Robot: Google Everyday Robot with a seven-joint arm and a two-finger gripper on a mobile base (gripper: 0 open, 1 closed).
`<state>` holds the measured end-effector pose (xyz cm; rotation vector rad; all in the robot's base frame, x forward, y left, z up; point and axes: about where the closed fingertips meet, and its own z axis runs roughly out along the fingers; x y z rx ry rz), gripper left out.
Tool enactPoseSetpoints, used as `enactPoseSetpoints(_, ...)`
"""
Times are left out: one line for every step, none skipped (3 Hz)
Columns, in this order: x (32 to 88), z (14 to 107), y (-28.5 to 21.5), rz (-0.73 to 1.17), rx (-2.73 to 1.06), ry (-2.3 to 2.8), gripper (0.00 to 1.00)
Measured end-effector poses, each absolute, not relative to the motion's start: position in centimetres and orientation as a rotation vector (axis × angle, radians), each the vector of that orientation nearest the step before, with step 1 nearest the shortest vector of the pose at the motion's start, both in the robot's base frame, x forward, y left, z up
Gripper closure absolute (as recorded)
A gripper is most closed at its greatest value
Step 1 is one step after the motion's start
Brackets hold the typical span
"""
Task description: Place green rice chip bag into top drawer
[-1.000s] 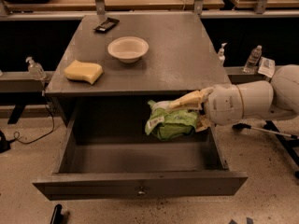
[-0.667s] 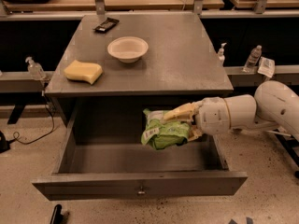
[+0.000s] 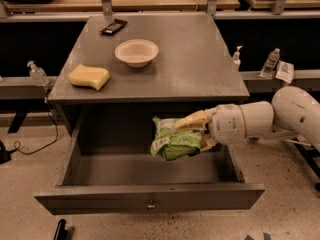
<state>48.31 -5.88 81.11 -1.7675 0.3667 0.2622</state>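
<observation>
The green rice chip bag (image 3: pixel 176 141) is crumpled, bright green with whitish patches. My gripper (image 3: pixel 196 133) is starting to open on it, reaching in from the right on a white arm (image 3: pixel 260 121). It holds the bag above the floor of the open top drawer (image 3: pixel 150 201), toward the right half, just under the cabinet top's front edge. The drawer is pulled fully out, a shallow grey metal tray with a small round lock on its front panel (image 3: pixel 151 203).
On the grey cabinet top (image 3: pixel 200 64) stand a white bowl (image 3: pixel 136 51), a yellow sponge (image 3: pixel 89 77) and a black phone-like object (image 3: pixel 113 26). Small bottles (image 3: pixel 270 62) stand on a ledge at right, another (image 3: pixel 36 74) at left. A cable runs along the floor at left.
My gripper has moved left and slightly down with the green bag, carrying it further over the inside of the open drawer. Nothing else has moved.
</observation>
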Motion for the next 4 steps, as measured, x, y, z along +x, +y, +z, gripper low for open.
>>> enactPoseSetpoints(48.26, 81.11, -5.66, 0.266, -1.768, 0.363, 0.6)
enactPoseSetpoints(48.22, 81.11, -5.46, 0.269, -1.769, 0.359, 0.38)
enactPoseSetpoints(48.17, 81.11, -5.25, 0.272, -1.77, 0.355, 0.14)
enactPoseSetpoints(48.12, 81.1, -5.02, 0.276, -1.771, 0.351, 0.0)
